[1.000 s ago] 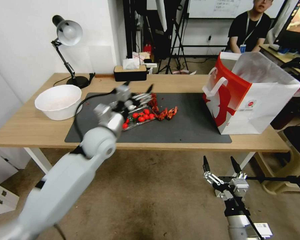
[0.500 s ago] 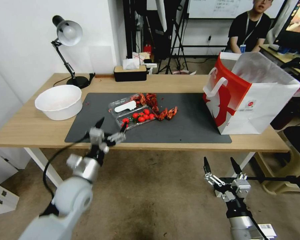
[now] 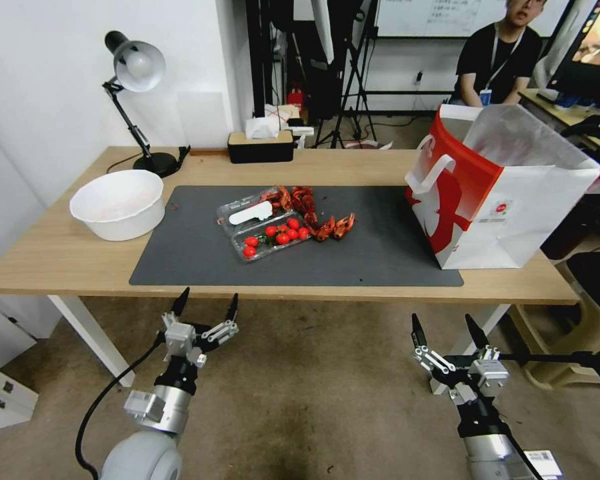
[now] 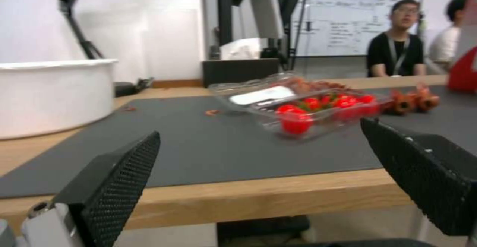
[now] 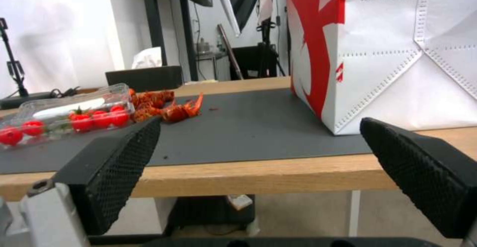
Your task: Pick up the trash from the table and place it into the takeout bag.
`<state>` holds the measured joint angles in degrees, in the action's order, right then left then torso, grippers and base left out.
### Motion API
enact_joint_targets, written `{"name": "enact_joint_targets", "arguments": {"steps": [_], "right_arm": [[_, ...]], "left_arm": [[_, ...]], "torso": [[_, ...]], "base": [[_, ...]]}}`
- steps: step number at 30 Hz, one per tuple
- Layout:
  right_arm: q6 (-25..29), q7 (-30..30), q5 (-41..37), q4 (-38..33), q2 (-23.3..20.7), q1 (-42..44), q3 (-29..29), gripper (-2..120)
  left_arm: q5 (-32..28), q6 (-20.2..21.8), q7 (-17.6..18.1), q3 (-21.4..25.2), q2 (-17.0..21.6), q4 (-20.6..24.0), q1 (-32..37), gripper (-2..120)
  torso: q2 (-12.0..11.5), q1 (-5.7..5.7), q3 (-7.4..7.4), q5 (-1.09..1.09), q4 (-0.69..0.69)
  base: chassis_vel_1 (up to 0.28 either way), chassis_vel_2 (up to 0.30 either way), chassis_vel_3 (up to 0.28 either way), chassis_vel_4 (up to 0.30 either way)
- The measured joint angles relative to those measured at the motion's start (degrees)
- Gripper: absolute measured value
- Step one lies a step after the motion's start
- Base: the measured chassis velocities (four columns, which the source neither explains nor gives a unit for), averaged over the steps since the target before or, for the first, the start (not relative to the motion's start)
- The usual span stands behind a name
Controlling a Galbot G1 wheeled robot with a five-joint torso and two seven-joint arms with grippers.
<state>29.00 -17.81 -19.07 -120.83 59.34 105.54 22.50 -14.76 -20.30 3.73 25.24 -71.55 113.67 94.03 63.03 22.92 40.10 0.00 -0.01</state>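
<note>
Both grippers are in front of the front edge of the surface (image 3: 60, 257), a little above its height: the left pincer (image 3: 205, 307) and right pincer (image 3: 447, 328) each have their tips spread apart and hold nothing. On the dark mat (image 3: 380, 253) a heap of red crayfish shells (image 3: 327, 225) lies beside a clear tray of tomatoes (image 3: 273, 239). These shells look light, brittle and spiky, so I'd judge a pinch across a shell's body safest. The bag (image 3: 507, 207) stands at the mat's right end, thin and easily tipped. Its inside is hidden, so what it holds cannot be told.
</note>
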Motion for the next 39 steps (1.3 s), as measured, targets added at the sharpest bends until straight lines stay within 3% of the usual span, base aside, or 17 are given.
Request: {"name": "enact_joint_targets", "arguments": {"steps": [13, 39], "right_arm": [[2.3, 0.9, -0.2, 3.3, 1.6, -3.6, -1.1, 100], [2.3, 1.2, -0.4, 3.8, 1.8, -3.8, -1.6, 100]], "left_arm": [[5.9, -2.0, 5.5, 0.7, -2.9, -3.1, 0.0, 100], [5.5, -2.0, 5.6, 0.9, -3.0, -3.5, -0.1, 100]], "torso": [[0.0, 0.0, 0.0, 0.0, 0.0], [0.0, 0.0, 0.0, 0.0, 0.01]], "base": [[0.0, 0.0, 0.0, 0.0], [0.0, 0.0, 0.0, 0.0]]}}
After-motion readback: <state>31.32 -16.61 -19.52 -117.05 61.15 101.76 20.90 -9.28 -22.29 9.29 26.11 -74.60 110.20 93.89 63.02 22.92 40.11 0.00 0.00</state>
